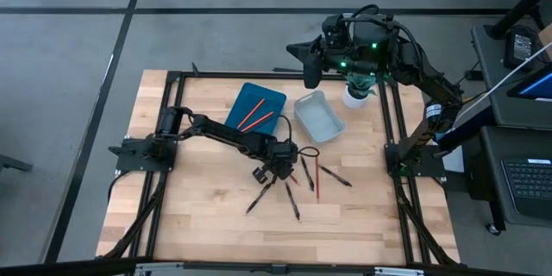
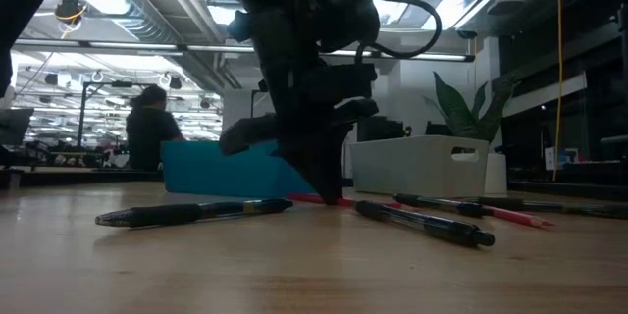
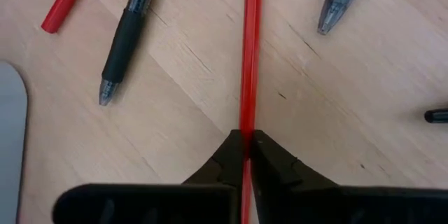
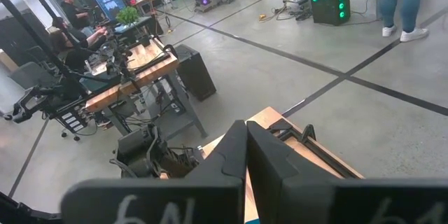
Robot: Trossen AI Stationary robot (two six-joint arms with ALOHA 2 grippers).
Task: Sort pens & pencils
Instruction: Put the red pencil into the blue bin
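Observation:
My left gripper [image 3: 246,147] stands low over the middle of the table [image 1: 198,224], shut on a thin red pencil [image 3: 248,56] that lies on the wood. Several black pens [image 1: 259,198] [image 1: 336,176] lie scattered around it, and another red pencil [image 1: 316,181] lies just to its right. Two more pencils [image 1: 253,119] rest in the blue tray [image 1: 263,95]. My right gripper [image 4: 246,136] is shut on nothing, held high above the table's far edge [image 1: 308,62]. My left gripper pinches the red pencil's shaft [image 3: 247,122] between its two fingertips [image 3: 269,161]. The fingers come steeply from above and lie across the pencil. The pencil's far length lies flat on the wood; the part behind the fingers is hidden by the gripper.
A grey tray [image 1: 332,128] stands right of the blue one at the back, with a white plant pot [image 1: 355,97] beside it. Black frame rails [image 1: 392,121] run along the table's sides. Bare wood lies toward the near edge. A person sits in the room beyond [image 2: 149,128].

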